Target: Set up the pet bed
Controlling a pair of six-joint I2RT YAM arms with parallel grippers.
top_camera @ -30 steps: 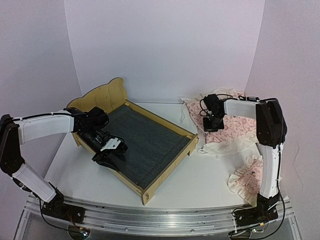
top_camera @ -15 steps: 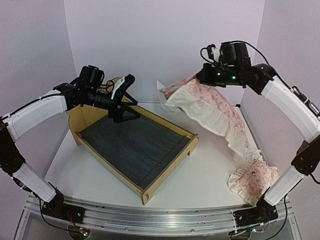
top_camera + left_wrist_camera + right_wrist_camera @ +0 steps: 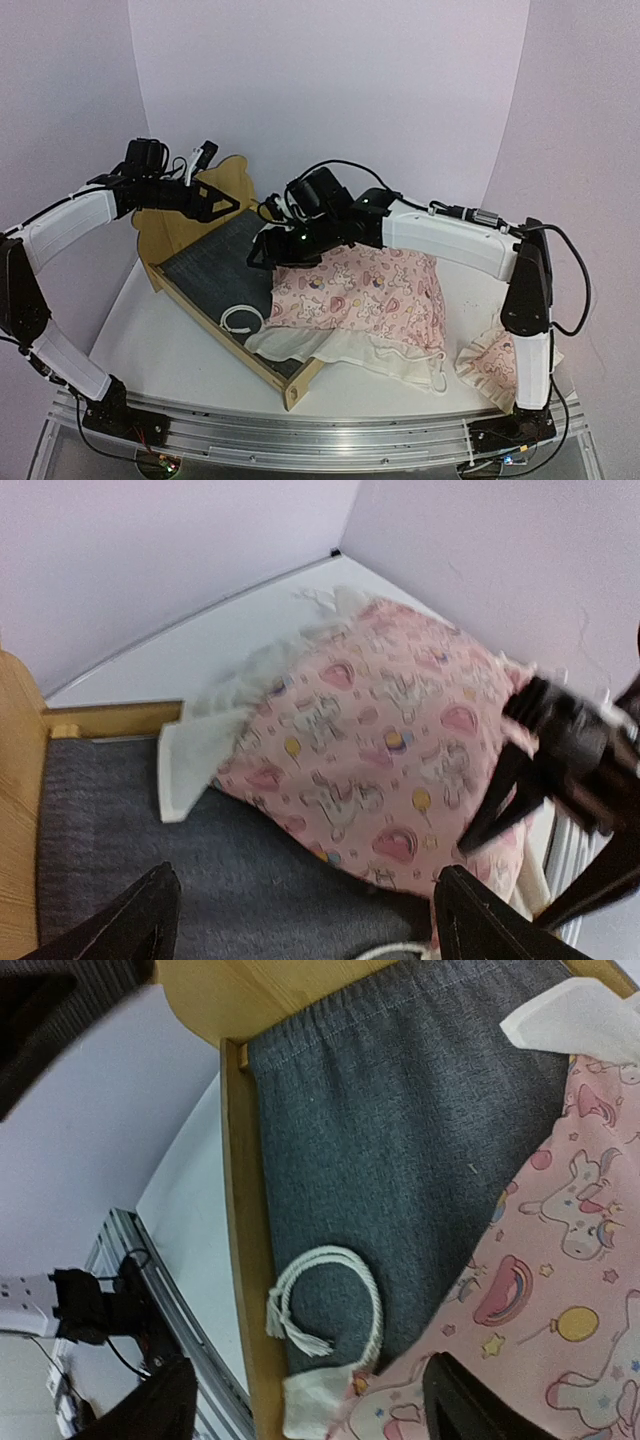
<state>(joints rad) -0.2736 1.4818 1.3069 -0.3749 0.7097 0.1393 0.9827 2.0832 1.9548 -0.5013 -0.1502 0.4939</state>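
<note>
A moment ago the right hand (image 3: 264,254) was holding the pink cover (image 3: 365,290) high in the air, off to the side. Now the cover is down on the pet bed (image 3: 215,258), and the right hand has let go. Its fingers (image 3: 160,1400) are spread wide with nothing between them.

The left hand (image 3: 225,205) has changed too. It was lower down, over the bed. Now it is up by the headboard (image 3: 232,172), open and holding nothing.

So the big step is done: the cover is on the bed. But I think it is not neat yet. It lies only on the foot half and sits crooked. Its cream ruffle hangs over the foot end and the far rail, down onto the surface (image 3: 160,330). The grey base at the head end is bare. A white cord (image 3: 240,320) lies in a loop on the grey part, right at the corner of the cover.

The bed sits on the left side of the surface, under both hands. The right hand is over the middle of the bed, just at the top edge of the cover. The left hand hangs over the head end. The little pillow (image 3: 490,360) lies on the surface beside the right arm, away from the bed.
</note>
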